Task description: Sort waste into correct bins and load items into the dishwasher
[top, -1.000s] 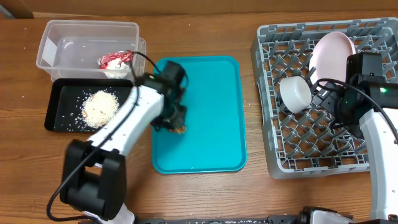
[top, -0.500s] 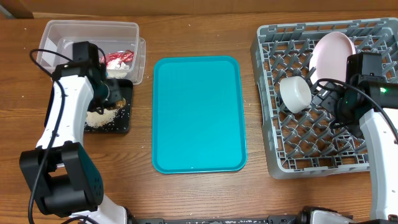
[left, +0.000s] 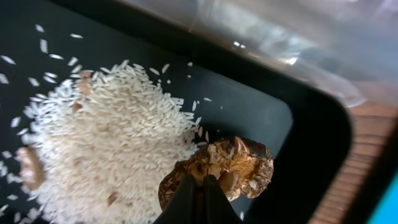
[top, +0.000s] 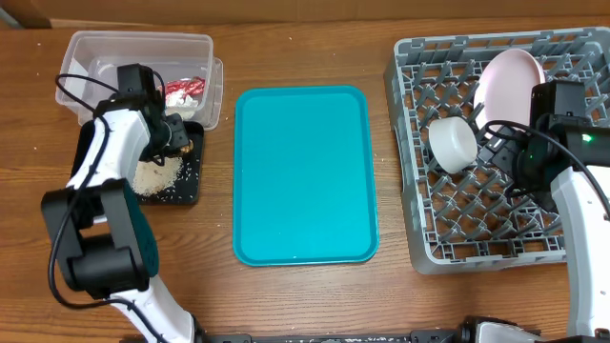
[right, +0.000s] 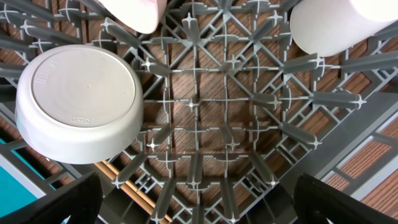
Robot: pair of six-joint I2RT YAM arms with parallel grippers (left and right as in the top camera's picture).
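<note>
Brown food lump point(left: 217, 171) sits pinched tight in the left hand point(left: 199, 193), over the black tray point(left: 261, 118) with rice point(left: 106, 130) beside it, so dropping it looks like the last job; right hand point(right: 199, 202) hangs spread above the rack point(right: 205, 143), bowl point(right: 78, 102) below it.

The rice point(left: 93, 137) is white, the lump point(left: 239, 163) brown, their tray point(left: 252, 106) black, the rack point(top: 477, 205) grey.

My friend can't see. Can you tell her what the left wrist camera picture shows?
The left gripper pinches a crumbly brown food lump over a black tray. A heap of white rice lies in the tray to the left of the lump, and the clear tub crosses the top right corner.
</note>
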